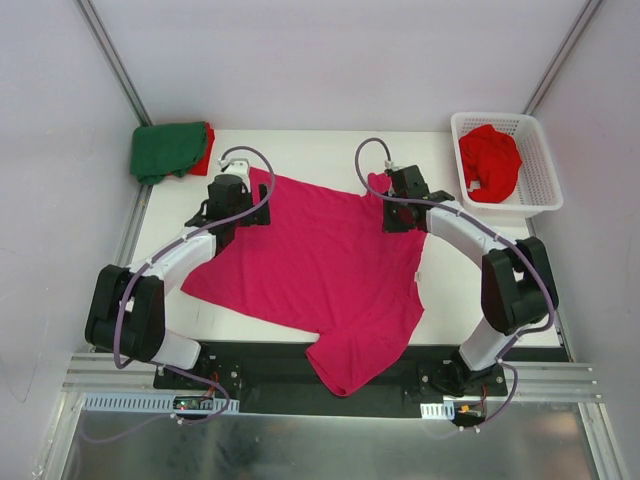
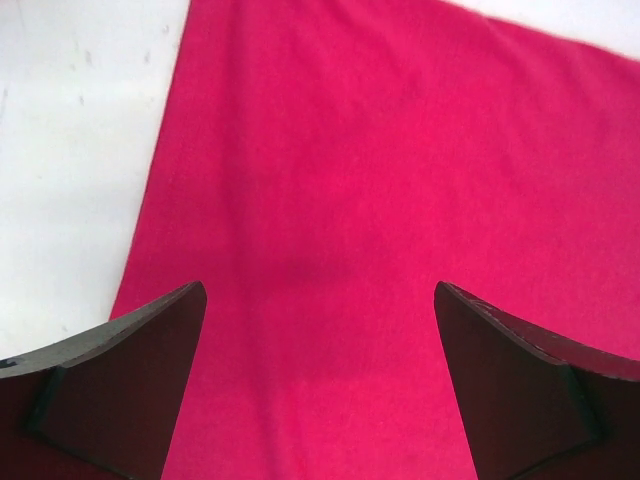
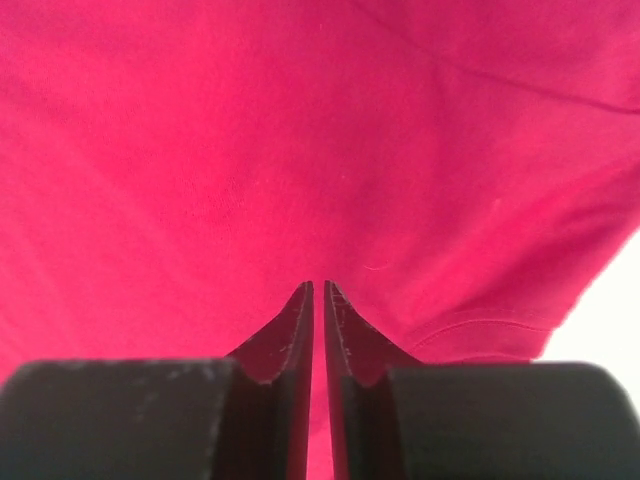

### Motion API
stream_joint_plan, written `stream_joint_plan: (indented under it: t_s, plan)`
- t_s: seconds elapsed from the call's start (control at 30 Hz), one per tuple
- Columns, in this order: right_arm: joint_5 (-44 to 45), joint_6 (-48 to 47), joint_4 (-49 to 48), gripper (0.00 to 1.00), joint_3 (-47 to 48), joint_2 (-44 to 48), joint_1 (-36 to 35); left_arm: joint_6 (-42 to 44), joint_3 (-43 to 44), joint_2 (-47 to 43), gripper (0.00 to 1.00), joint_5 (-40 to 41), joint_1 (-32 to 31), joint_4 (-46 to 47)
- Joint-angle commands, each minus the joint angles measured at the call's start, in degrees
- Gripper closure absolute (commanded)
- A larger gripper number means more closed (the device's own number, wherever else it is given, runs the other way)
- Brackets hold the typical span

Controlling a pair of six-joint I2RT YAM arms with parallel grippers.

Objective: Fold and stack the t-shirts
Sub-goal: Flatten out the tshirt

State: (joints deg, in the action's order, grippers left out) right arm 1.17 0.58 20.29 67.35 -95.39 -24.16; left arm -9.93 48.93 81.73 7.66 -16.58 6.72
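Note:
A magenta-pink t-shirt (image 1: 320,270) lies spread across the table, its lower end hanging over the near edge. My left gripper (image 1: 252,210) hovers over the shirt's far left corner, jaws wide open with only cloth (image 2: 330,200) below and nothing between them (image 2: 320,300). At the shirt's far right corner by the sleeve, my right gripper (image 1: 392,212) has its fingers almost together (image 3: 318,285), holding nothing above the pink cloth (image 3: 300,150). A folded dark green t-shirt (image 1: 165,150) rests on a red one (image 1: 208,150) at the far left. Another red t-shirt (image 1: 490,160) sits crumpled in the basket.
The white lattice basket (image 1: 545,170) stands at the far right corner. Bare white table (image 1: 450,290) shows to the right of the shirt and along the far edge. Grey walls with metal posts enclose the table on three sides.

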Motion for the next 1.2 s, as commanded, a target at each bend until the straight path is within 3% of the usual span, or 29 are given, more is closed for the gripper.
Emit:
stream_joint_plan:
  t_s: [0.0,0.17,0.73,1.17]
  plan:
    - [-3.19,1.35,-0.87,0.91,0.85,-2.69,0.08,-1.05,2.58,2.46,0.02,-1.42,-0.74,1.19]
    - [-3.19,1.44,0.27,0.99,3.13,-6.38,0.52,-0.88,3.19,4.05,0.02,-1.68,-0.74,1.19]
    - [-2.4,-2.69,6.33,0.99,16.66,-21.84,4.74,0.35,1.87,-2.37,0.01,0.68,-0.74,-0.83]
    - [-1.52,-5.15,13.8,0.99,29.4,-28.0,7.02,1.76,1.96,-6.15,0.01,2.71,-0.74,-3.38]
